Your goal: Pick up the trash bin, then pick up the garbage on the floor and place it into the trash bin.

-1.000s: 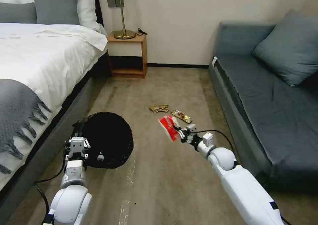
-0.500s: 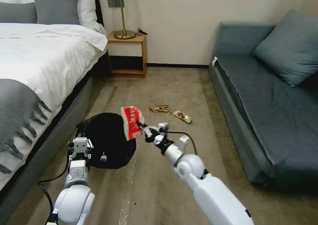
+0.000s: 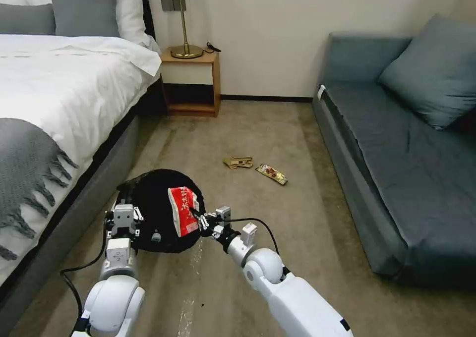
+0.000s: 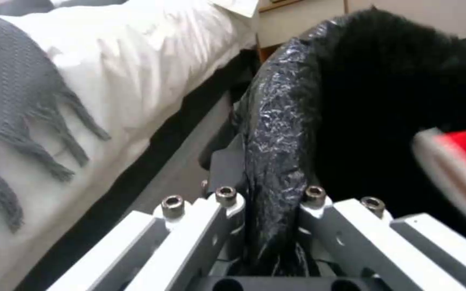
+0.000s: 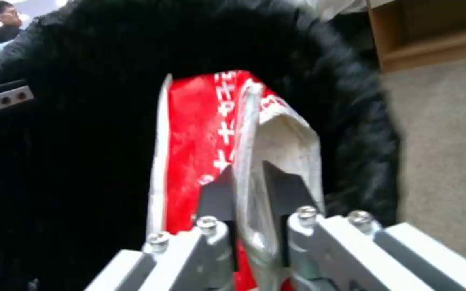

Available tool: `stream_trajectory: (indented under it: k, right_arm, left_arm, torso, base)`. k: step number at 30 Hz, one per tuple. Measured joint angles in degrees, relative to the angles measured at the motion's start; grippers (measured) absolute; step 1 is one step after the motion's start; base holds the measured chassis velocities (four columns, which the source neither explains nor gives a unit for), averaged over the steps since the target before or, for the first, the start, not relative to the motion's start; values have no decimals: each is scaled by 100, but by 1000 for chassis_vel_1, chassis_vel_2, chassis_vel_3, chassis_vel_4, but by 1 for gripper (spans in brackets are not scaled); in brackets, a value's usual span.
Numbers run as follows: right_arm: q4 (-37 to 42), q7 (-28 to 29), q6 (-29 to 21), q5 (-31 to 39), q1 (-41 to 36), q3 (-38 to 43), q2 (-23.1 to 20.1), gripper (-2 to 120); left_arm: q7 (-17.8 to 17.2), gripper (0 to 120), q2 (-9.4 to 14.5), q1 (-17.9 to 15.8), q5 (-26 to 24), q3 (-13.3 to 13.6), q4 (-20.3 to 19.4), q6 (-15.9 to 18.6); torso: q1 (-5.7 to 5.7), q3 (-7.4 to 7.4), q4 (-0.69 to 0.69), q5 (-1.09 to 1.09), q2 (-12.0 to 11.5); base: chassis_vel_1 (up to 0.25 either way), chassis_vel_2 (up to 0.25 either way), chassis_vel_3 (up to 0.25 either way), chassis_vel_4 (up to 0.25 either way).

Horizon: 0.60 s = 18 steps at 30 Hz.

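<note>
Carpet | right pincer (image 3: 197,220) letting go of red-and-white packet (image 3: 182,210) | over trash bin (image 3: 148,198)

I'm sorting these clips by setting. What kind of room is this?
Likely a hotel-style bedroom: a made bed with white linen, a wooden nightstand with a brass lamp, and a grey sofa on carpet.

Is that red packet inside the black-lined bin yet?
Not yet dropped. The right pincer is opening to let go of the red packet over the mouth of the bin, which the left pincer grips.
</note>
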Motion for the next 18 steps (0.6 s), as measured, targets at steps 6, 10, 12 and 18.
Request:
stream_trajectory:
  k: [6, 10, 12, 18]
  right_arm:
    - [63, 4, -14, -22, 11, -13, -22, 39]
    - [179, 26, -26, -19, 7, 17, -38, 52]
    - [270, 57, -34, -10, 6, 62, -47, 62]
    - [491, 332, -125, 46, 21, 342, -133, 84]
  left_arm:
    - [46, 5, 22, -7, 20, 3, 36, -28]
    - [50, 5, 33, -14, 30, -17, 77, -42]
    - [51, 5, 38, -15, 32, -36, 105, -57]
    - [51, 5, 115, -37, 26, -175, 172, -98]
  torso:
    - [0, 0, 0, 1, 0]
    - [0, 0, 0, 1, 1]
    - [0, 0, 0, 1, 1]
    - [0, 0, 0, 1, 1]
  base:
    - [0, 0, 0, 0]
    - [0, 0, 0, 0]
    - [0, 0, 0, 0]
    - [0, 0, 0, 0]
